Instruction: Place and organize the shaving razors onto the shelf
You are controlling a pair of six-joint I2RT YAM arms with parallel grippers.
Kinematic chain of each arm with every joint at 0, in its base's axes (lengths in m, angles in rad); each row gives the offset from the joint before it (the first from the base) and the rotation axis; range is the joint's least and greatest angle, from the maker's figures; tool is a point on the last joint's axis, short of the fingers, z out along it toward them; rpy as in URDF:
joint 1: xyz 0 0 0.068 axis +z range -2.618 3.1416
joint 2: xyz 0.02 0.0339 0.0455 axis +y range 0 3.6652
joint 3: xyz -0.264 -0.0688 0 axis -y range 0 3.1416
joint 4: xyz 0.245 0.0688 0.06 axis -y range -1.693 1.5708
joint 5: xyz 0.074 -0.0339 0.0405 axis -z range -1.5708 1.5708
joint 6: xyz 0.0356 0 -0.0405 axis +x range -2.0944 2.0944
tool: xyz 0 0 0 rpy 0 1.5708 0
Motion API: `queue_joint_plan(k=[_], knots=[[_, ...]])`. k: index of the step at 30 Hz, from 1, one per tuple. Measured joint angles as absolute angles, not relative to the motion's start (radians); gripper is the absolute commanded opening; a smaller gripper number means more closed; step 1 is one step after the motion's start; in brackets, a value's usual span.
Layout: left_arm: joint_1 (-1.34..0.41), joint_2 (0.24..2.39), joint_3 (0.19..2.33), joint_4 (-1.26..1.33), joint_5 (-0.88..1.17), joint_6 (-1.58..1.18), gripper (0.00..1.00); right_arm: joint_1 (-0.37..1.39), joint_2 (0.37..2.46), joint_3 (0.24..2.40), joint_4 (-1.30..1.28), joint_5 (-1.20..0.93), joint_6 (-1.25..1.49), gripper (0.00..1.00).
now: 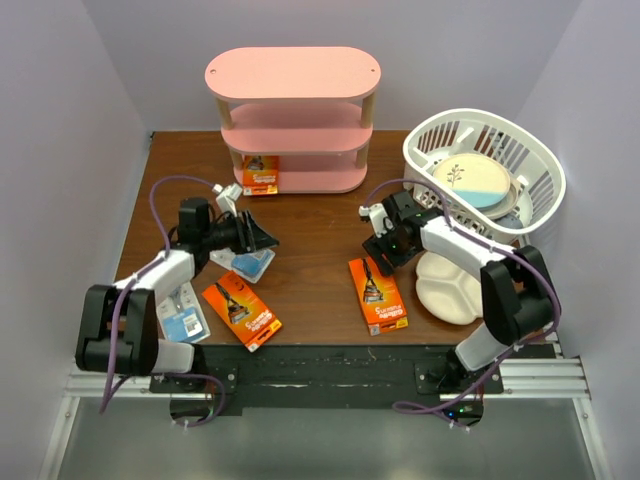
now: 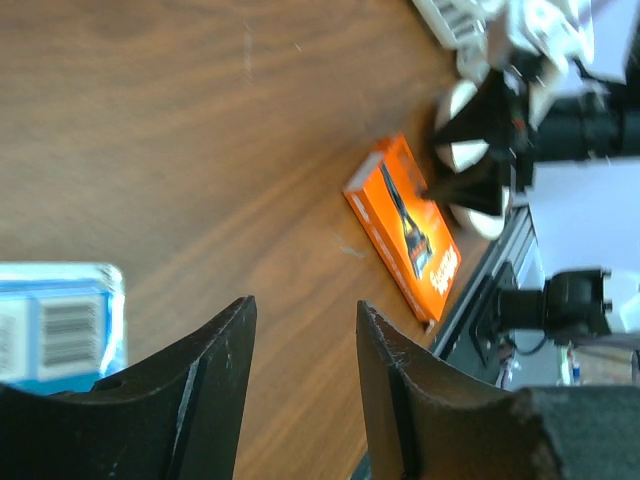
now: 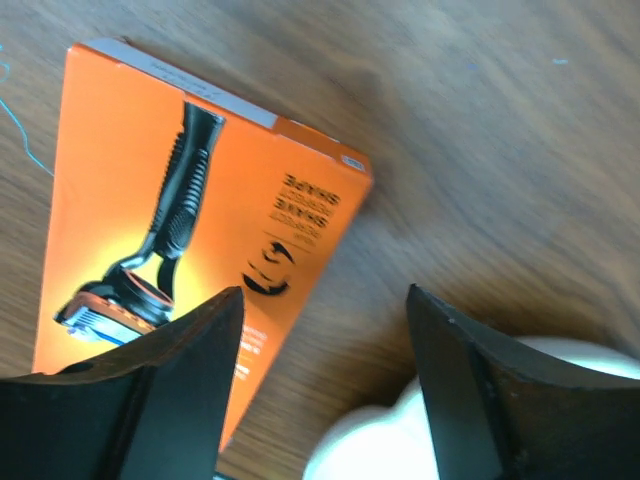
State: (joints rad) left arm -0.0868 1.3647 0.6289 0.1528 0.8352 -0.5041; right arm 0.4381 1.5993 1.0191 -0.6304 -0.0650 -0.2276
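The pink three-tier shelf (image 1: 292,115) stands at the back, with one orange razor pack (image 1: 260,173) on its bottom board. My left gripper (image 1: 262,238) is open and empty, well above the table near a white-and-blue blister pack (image 1: 252,264), which shows at the left edge of the left wrist view (image 2: 60,325). A second blister pack (image 1: 185,318) and an orange pack (image 1: 241,311) lie at the front left. My right gripper (image 1: 385,250) is open and empty, over the far end of another orange pack (image 1: 378,294); that pack (image 3: 190,230) lies partly under its left finger.
A white divided plate (image 1: 450,287) lies right of the right-hand orange pack, and its rim shows in the right wrist view (image 3: 450,430). A white slatted basket (image 1: 520,160) holding a round plate (image 1: 470,180) stands at the back right. Walls close in on both sides.
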Motion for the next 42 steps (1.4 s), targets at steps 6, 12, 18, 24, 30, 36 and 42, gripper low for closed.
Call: queue_joint_plan(k=[6,12,18,24,30,36,42], knots=[[-0.142,1.264,0.479,0.237,0.805,-0.535,0.5,0.438,1.731,1.115,-0.633,-0.145,-0.176,0.44],[-0.179,1.265,0.471,0.239,0.79,-0.534,0.49,0.433,1.852,1.251,-0.629,-0.191,-0.029,0.27],[-0.183,1.291,0.491,0.233,0.779,-0.529,0.49,0.423,1.98,1.402,-0.617,-0.251,0.151,0.25],[-0.224,1.354,0.543,0.224,0.772,-0.511,0.49,0.419,2.077,1.526,-0.587,-0.28,0.278,0.24],[-0.328,1.429,0.588,0.226,0.754,-0.508,0.52,0.406,2.107,1.567,-0.53,-0.281,0.372,0.33],[-0.451,1.512,0.595,0.299,0.733,-0.564,0.63,0.358,2.05,1.456,-0.468,-0.288,0.411,0.7],[-0.558,1.557,0.514,0.507,0.669,-0.672,0.65,0.302,1.819,1.208,-0.442,-0.344,0.412,0.73]])
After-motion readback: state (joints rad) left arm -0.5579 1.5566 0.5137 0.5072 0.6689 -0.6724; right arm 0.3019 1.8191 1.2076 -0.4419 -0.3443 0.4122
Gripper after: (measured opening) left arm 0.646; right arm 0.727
